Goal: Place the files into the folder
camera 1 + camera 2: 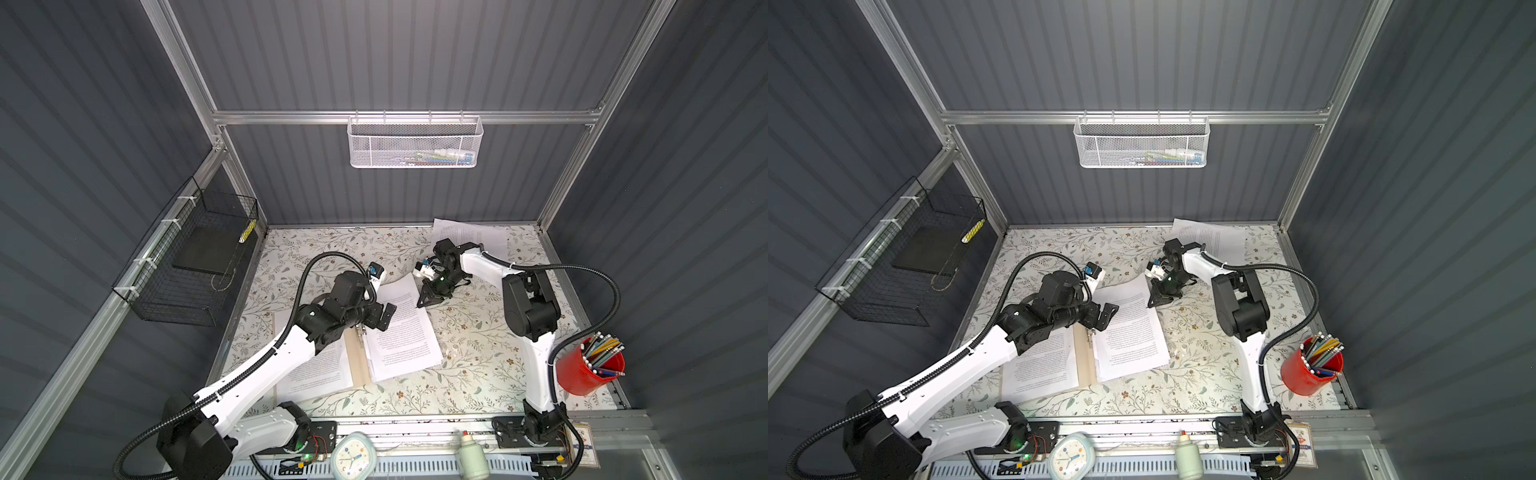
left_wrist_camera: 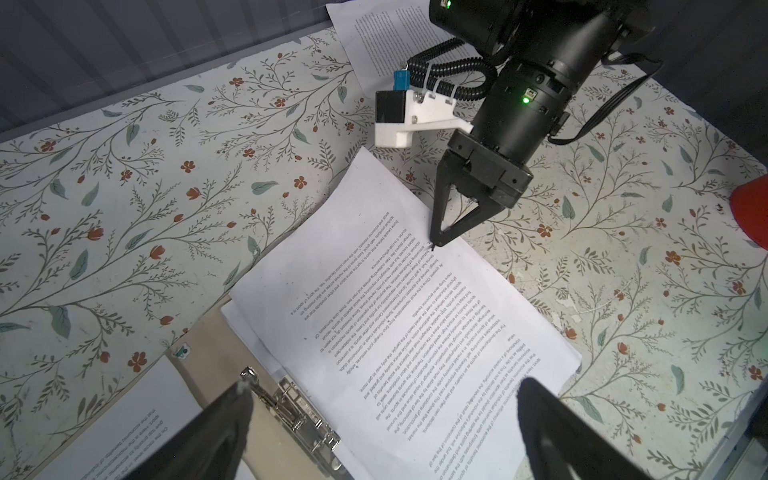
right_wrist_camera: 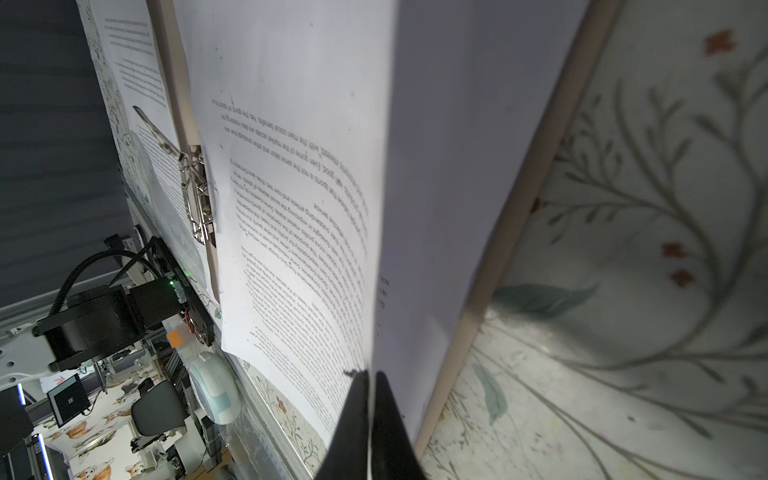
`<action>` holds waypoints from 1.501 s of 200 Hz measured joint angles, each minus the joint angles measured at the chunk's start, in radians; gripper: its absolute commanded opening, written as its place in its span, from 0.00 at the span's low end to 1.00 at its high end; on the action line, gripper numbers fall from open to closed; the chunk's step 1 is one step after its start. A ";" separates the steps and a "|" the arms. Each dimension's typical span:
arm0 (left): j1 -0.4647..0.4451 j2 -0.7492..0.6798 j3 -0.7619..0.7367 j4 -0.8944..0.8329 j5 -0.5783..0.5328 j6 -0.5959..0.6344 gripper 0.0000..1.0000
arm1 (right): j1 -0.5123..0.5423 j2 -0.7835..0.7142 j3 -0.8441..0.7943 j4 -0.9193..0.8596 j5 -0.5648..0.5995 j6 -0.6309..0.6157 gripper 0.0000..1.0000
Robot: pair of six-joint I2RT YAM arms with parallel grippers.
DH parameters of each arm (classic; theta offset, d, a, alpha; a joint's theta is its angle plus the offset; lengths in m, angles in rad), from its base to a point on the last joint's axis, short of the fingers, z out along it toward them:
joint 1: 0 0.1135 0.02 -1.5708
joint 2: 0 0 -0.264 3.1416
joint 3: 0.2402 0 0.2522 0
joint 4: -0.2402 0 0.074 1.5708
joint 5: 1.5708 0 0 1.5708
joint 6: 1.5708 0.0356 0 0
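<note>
Across the floral desk [image 1: 478, 374] the tan folder [image 1: 356, 359] is laid open, spine towards the middle. Its right half is covered by a stack of printed files [image 1: 405, 332], a further sheet [image 1: 316, 370] is spread over its left half, and one loose sheet [image 1: 478, 237] is seen at the back of the desk, well apart. The top sheet's outer edge, near its far corner, is pinched by the right gripper [image 2: 433, 245], closed tight on the paper, which is raised off the stack there. The left gripper [image 1: 384, 318] is held spread wide and empty above the stack, near the metal clip [image 2: 291, 409]. The files are judged light, thin and floppy, easily creased or slid. A hold is best taken at an edge or corner.
</note>
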 measured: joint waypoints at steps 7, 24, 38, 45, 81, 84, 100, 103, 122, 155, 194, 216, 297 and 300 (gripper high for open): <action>0.000 0.000 0.000 -0.001 0.000 0.000 1.00 | 0.001 0.000 0.000 0.000 0.000 0.001 0.10; 0.000 0.000 0.000 -0.001 0.000 0.000 1.00 | 0.003 0.001 0.000 0.001 -0.001 0.005 0.11; 0.000 0.000 0.000 -0.001 0.000 0.000 1.00 | 0.005 0.001 0.000 0.001 -0.005 0.010 0.12; 0.000 0.000 0.000 -0.001 0.000 0.000 1.00 | 0.006 0.002 0.000 0.002 -0.005 0.011 0.12; 0.000 0.000 0.000 -0.002 0.000 0.000 1.00 | 0.017 0.012 0.000 0.009 -0.010 0.015 0.12; 0.000 0.000 0.000 -0.002 0.000 0.000 1.00 | 0.018 0.013 0.000 0.009 -0.010 0.015 0.12; 0.000 0.000 0.000 -0.002 0.000 0.000 1.00 | 0.023 0.019 0.000 0.010 -0.012 0.019 0.12; 0.000 0.000 0.000 -0.002 0.000 0.000 1.00 | 0.024 0.019 0.000 0.010 -0.012 0.019 0.12; 0.000 0.000 0.000 -0.002 0.003 0.000 1.00 | 0.027 0.021 0.000 0.013 -0.014 0.023 0.13; 0.000 0.000 0.000 -0.002 0.007 0.000 1.00 | 0.029 0.021 0.000 0.015 -0.016 0.038 0.28; 0.000 0.000 0.000 -0.002 0.007 0.000 1.00 | 0.026 0.018 -0.013 0.050 -0.012 0.066 0.54; 0.000 0.000 0.000 -0.002 0.007 0.000 1.00 | 0.014 -0.014 -0.064 0.085 0.010 0.088 0.65; 0.000 0.000 0.000 -0.005 0.010 -0.010 1.00 | -0.232 -0.192 -0.085 0.156 0.299 0.277 0.99; 0.000 0.001 0.000 -0.005 0.010 -0.012 1.00 | -0.243 -0.185 -0.074 0.158 0.311 0.286 0.99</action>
